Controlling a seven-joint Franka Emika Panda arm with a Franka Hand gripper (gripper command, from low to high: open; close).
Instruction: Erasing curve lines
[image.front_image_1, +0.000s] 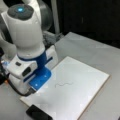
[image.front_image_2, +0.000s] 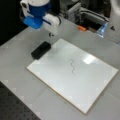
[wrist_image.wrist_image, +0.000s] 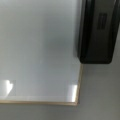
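The curve lines (image.front_image_1: 63, 84) are one thin dark squiggle near the middle of the white board (image.front_image_1: 87, 75); in both front views the stroke (image.front_image_2: 72, 66) is whole and unsmudged. A black eraser block (image.front_image_2: 40, 50) lies by the board's (image.front_image_2: 50, 75) corner, partly over its edge. My gripper (image.front_image_2: 51, 34) hangs above and just behind the eraser, apart from it and holding nothing. The wrist view looks down on the eraser (wrist_image.wrist_image: 98, 32) and the board's wood-edged corner (wrist_image.wrist_image: 78, 100); my fingers do not show there. In a front view the eraser (image.front_image_1: 37, 113) lies below my arm.
A bright glare spot (image.front_image_2: 88, 60) sits on the board to the right of the squiggle. An orange item (image.front_image_2: 82, 28), a clear bluish item (image.front_image_2: 102, 28) and metal gear (image.front_image_2: 87, 15) line the table's far side. A dark perforated surface (image.front_image_2: 15, 105) borders the table.
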